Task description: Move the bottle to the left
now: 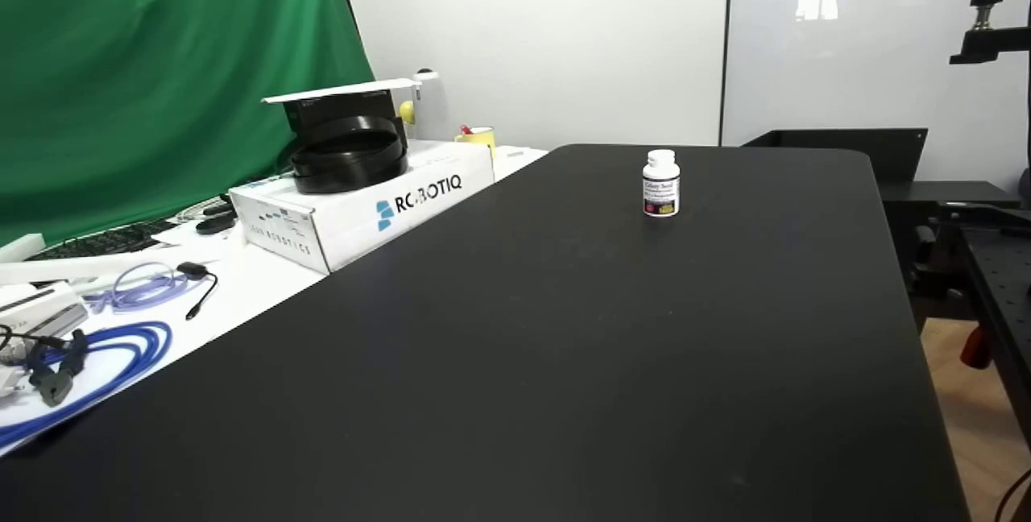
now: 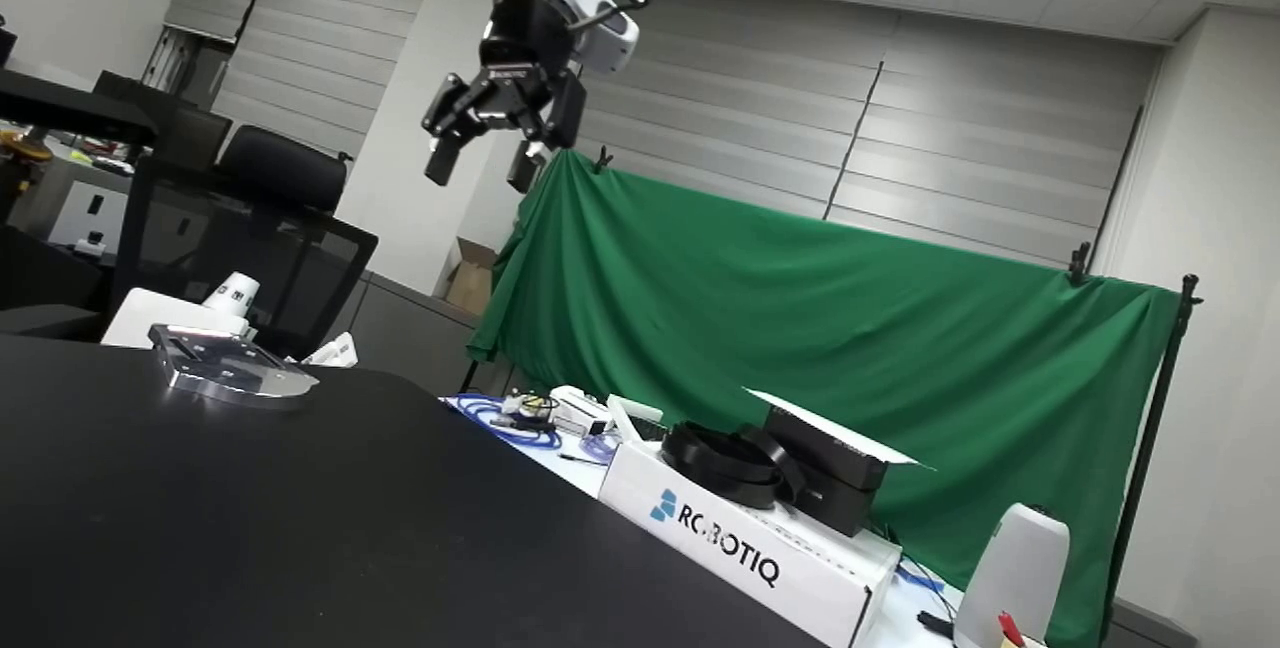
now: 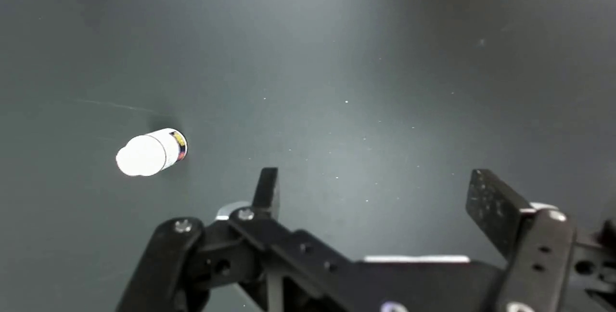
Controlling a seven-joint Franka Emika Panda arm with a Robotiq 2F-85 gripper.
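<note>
The small white bottle (image 1: 661, 188) stands upright towards the far end of the black table in an exterior view. It has a white cap and a dark reddish label band. In the wrist view the bottle (image 3: 151, 151) is at the left, beyond and to the left of the left finger. My gripper (image 3: 375, 177) is open, with nothing between its fingers. In an exterior view the gripper (image 2: 482, 168) hangs high above the table, fingers apart and pointing down. The bottle does not show in that view.
The black table (image 1: 523, 361) is bordered by a white side surface with a white Robotiq box (image 1: 403, 192), black rings (image 1: 350, 159) and blue cables (image 1: 129, 353). A clear plate (image 2: 235, 368) lies at a table edge. A green curtain (image 2: 800, 298) hangs behind.
</note>
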